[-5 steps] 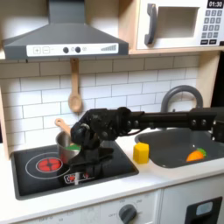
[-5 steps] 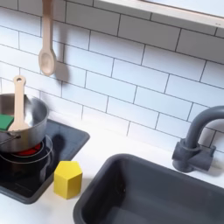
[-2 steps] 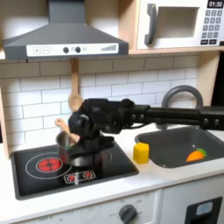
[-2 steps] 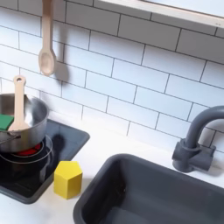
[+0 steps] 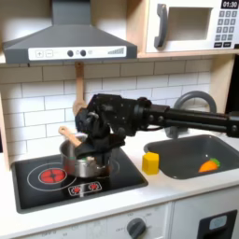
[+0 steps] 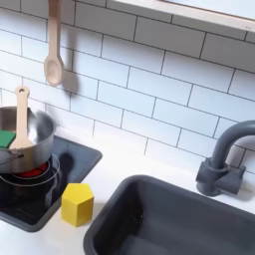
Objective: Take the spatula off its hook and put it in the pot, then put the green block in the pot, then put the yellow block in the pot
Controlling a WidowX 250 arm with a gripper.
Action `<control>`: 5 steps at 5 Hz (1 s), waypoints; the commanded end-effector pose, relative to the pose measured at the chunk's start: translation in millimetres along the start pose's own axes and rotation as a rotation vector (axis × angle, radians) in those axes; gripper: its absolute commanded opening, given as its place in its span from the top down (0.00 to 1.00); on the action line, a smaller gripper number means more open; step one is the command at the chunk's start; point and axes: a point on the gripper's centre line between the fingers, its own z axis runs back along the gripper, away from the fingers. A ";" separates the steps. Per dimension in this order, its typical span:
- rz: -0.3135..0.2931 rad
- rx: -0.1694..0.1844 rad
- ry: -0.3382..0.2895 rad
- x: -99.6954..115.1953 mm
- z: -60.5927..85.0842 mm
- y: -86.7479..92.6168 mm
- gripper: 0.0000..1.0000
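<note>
Holding the spatula and green block, the pot sat below the pincer, whose grip I could not tell, while the yellow block waited beside it on the tabletop.

A white tile wall stands at the far side. Up on the first exterior view's left hangs a grey hood, a microwave to the right, over a white counter.

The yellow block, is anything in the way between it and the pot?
Nothing visible stands between them. The yellow block sits on the white counter just beside the stove, and the pot is on the burner close by, its top open, with the spatula and green block already inside.
</note>
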 end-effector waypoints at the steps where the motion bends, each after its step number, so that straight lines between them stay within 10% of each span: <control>1: -0.074 -0.012 0.064 3.1 -14.5 -14.6 1.00; 2: -0.117 -0.012 0.065 3.9 -10.6 -22.7 0.00; 5: -0.189 -0.070 0.019 -6.9 12.9 -54.6 0.00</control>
